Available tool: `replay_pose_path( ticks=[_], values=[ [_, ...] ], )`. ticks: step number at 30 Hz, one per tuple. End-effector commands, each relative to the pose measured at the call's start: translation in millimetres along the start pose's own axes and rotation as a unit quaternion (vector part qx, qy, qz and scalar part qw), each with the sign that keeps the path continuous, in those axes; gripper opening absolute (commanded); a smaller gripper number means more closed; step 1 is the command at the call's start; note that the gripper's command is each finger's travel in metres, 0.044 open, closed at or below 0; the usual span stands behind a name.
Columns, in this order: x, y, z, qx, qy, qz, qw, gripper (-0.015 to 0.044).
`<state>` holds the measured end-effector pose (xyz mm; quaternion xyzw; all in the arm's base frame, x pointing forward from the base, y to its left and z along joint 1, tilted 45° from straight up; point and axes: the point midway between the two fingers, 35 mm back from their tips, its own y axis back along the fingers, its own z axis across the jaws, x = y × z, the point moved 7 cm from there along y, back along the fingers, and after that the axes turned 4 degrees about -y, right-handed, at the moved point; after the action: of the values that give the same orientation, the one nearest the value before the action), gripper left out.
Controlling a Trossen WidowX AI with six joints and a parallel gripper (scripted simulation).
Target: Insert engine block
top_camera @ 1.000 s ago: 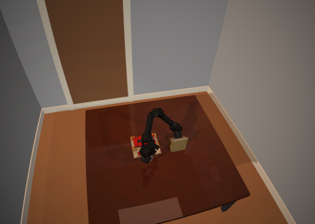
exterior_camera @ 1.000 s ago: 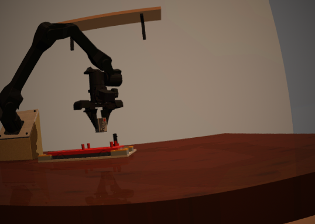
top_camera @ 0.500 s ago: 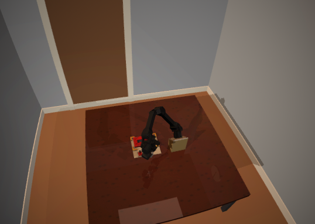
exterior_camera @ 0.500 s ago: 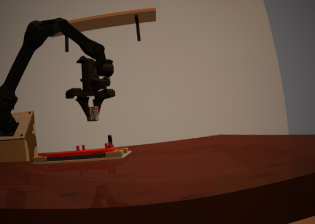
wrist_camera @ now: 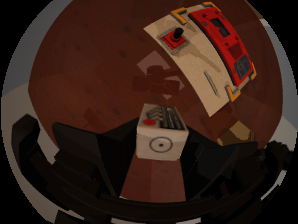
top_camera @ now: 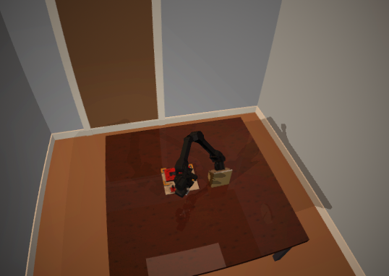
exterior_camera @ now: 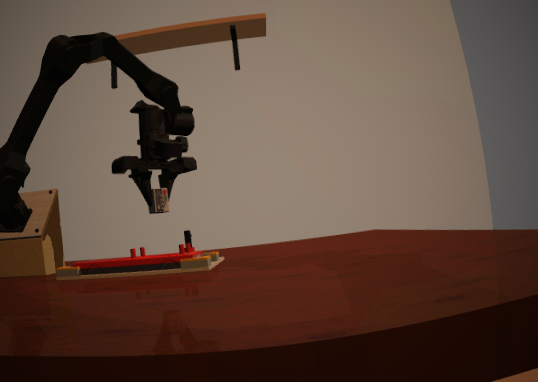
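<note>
My gripper [exterior_camera: 159, 202] [wrist_camera: 160, 137] is shut on the engine block [exterior_camera: 160, 200] [wrist_camera: 161, 135], a small pale grey block with a red mark and a round mark on its end. I hold it in the air well above the table. The red car body [exterior_camera: 135, 262] [wrist_camera: 221, 38] [top_camera: 168, 173] lies flat on a beige board [exterior_camera: 205, 265] [wrist_camera: 189, 63] [top_camera: 168, 190] with orange corner pieces. The block hangs above the board's far edge in the exterior view. In the wrist view the car body lies up and to the right of the block. In the top view the arm hides the block.
A wooden base block [exterior_camera: 35, 238] [top_camera: 220, 177] carries the arm, just beside the board. A small red and black part [wrist_camera: 177, 38] [exterior_camera: 187, 240] stands on the board near the car body. A wooden shelf [exterior_camera: 200, 30] hangs on the wall behind. The dark table [exterior_camera: 350, 288] extends right.
</note>
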<state>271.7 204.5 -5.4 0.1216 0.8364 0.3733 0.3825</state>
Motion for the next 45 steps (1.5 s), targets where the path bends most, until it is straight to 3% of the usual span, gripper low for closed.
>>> replay_pose_path(
  ticks=[1, 8, 26, 45],
  values=[
    [4.0, 1.8, -0.1, -0.003, 0.001, -0.014, 1.0, 0.0],
    [15.6, 0.3, -0.9, -0.004, 0.001, -0.067, 0.998, 0.0],
    [69.7, -22.8, -5.5, -0.026, 0.0, -0.343, 0.939, 0.0],
    [70.8, -63.3, -9.3, -0.028, 0.001, -0.353, 0.935, 0.0]
  ],
)
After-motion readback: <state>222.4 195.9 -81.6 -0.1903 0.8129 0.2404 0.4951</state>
